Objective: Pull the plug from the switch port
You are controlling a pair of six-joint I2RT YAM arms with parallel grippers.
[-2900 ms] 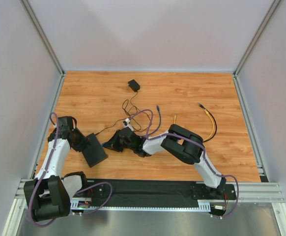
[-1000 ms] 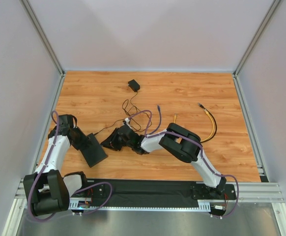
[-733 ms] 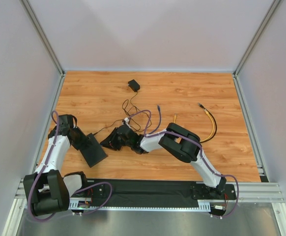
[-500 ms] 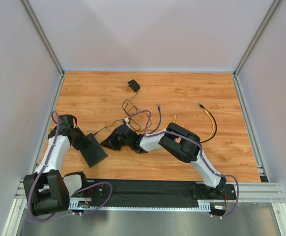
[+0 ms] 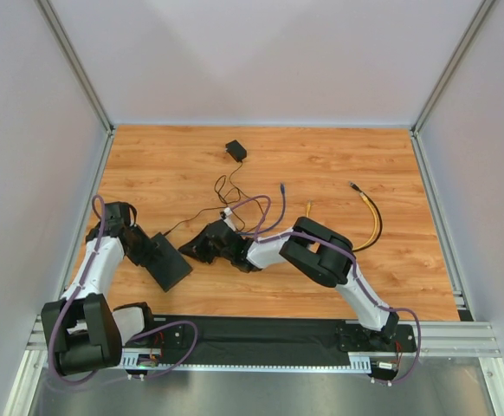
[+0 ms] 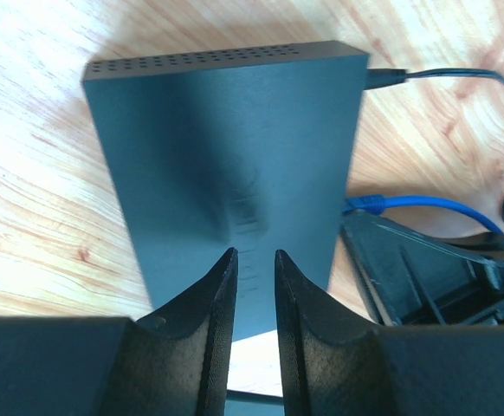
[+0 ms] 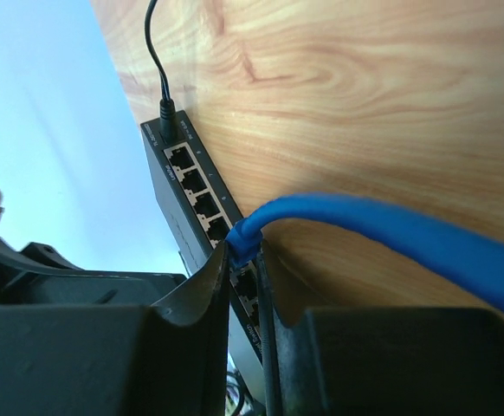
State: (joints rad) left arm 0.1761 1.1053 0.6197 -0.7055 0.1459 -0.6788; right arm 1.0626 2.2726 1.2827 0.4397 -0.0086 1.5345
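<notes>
A robotics lab test cell — a wood-grain worktop boxed in by plain white panels on aluminium framing, with two arms bolted to a slotted rail at 6 o'clock — loose cables lying about.

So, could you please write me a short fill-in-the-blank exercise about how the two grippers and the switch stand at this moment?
1. The right gripper is shut on the plug of the ____ cable.
2. The left gripper grips the switch on the side ____ its row of ports.
3. A thin black lead is plugged in at the ____ of the port row, next to the empty ports.

Missing words: blue; opposite; end
</notes>
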